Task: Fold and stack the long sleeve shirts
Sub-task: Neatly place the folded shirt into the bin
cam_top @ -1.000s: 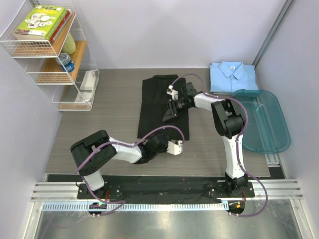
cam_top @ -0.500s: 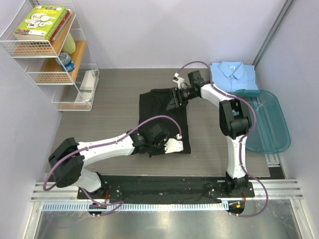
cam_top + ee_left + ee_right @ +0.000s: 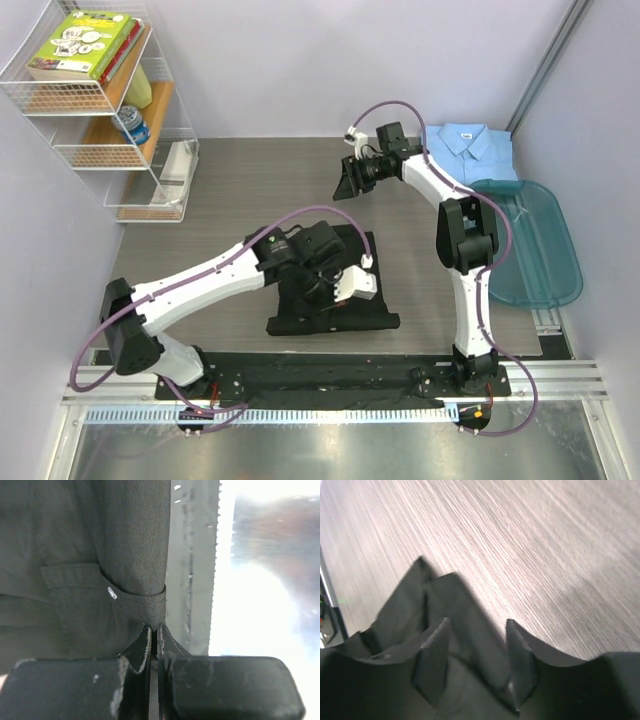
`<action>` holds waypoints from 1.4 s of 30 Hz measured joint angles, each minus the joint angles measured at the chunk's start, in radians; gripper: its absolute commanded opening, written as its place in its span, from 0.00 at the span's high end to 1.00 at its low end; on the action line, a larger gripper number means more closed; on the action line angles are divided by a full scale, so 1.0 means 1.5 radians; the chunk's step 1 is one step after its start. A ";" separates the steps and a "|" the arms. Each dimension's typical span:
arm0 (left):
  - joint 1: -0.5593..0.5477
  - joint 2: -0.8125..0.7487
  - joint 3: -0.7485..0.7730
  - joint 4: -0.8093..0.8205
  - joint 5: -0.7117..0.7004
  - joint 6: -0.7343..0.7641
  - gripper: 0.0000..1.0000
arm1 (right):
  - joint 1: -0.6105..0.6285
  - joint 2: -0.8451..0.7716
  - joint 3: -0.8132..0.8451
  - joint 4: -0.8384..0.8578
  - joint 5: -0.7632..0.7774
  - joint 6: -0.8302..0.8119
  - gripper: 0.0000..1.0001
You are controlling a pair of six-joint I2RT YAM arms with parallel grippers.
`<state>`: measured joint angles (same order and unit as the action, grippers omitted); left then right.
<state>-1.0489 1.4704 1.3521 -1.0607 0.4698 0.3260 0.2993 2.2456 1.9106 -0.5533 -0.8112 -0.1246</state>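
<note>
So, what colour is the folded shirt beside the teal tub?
Plain light blue; the folded shirt shows best in the top external view.

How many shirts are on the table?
2. The black shirt lies centre, near the front edge; the light blue shirt sits folded at the far right corner. No others show.

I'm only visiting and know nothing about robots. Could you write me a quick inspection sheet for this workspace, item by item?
Surface: grey wood-grain table, no spills seen.
Job's things: black shirt folded near the front edge; light blue shirt folded at the far right corner; not yet stacked.
Clutter: teal tub at the right edge, looks empty.
Grippers: left gripper shut on the black shirt's edge; right gripper open, holding nothing, over the far table.
Cables: purple cables loop along both arms, no snag seen.
Surroundings: wire shelf at far left holding books and a can.
</note>
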 measured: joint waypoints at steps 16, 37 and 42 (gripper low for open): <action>0.261 0.386 0.401 -0.172 0.126 0.193 0.99 | 0.054 0.014 -0.146 -0.013 -0.019 -0.104 0.65; 0.356 0.518 0.492 -0.179 0.103 0.300 0.98 | 0.048 0.030 -0.115 -0.072 -0.037 -0.178 0.51; 0.357 0.518 0.492 -0.180 0.093 0.314 0.89 | 0.032 0.042 -0.060 -0.084 -0.036 -0.158 0.36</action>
<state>-0.5140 2.2471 2.0903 -1.3300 0.6098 0.7963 0.3470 2.3085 1.8210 -0.6792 -0.8646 -0.3618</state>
